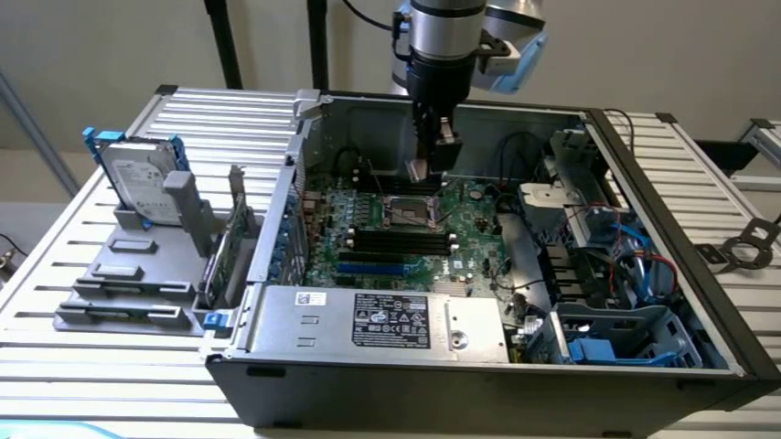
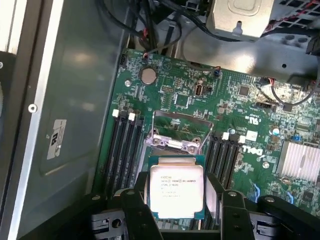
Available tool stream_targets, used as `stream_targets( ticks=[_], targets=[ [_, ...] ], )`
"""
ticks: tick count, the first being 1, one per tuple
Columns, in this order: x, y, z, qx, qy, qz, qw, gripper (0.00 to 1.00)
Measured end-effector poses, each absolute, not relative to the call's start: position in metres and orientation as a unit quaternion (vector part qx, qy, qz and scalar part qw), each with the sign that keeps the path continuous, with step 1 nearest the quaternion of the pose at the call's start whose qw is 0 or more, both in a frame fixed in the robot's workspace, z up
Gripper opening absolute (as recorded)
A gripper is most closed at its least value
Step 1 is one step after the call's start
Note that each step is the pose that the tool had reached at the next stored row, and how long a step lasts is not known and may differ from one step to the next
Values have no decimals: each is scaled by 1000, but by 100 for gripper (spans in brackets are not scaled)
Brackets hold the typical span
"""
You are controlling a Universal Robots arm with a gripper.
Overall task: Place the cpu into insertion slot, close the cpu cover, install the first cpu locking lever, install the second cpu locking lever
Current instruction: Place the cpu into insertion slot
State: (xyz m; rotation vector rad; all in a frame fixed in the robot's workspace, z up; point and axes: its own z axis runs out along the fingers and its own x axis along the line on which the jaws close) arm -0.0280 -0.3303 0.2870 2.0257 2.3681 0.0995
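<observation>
The cpu (image 2: 176,187), a pale silver square chip with printed text, sits flat between my gripper's (image 2: 177,212) two black fingers (image 2: 134,212), which are shut on its opposite edges. In the exterior view the gripper (image 1: 423,174) hangs inside the open computer case, holding the cpu (image 1: 420,169) a little above and behind the insertion slot (image 1: 411,212). The slot (image 2: 179,125) is a dark square socket with a silvery rim on the green board (image 2: 235,100). A silvery part (image 2: 175,144) at the socket's edge may be the cpu cover; I cannot tell how it stands.
Long black memory slots (image 1: 397,242) lie in front of the socket, with more beside it (image 2: 125,150). The case walls (image 1: 299,174) surround the board. A silver power supply (image 1: 390,320) lies at the front, cables and blue drive bays (image 1: 623,274) at the exterior view's right.
</observation>
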Motion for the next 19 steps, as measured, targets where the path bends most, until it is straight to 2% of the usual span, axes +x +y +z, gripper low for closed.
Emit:
stream_targets(
  ticks=[19],
  targets=[
    [-40, -330, 268, 727, 686, 27, 15, 54]
  ],
)
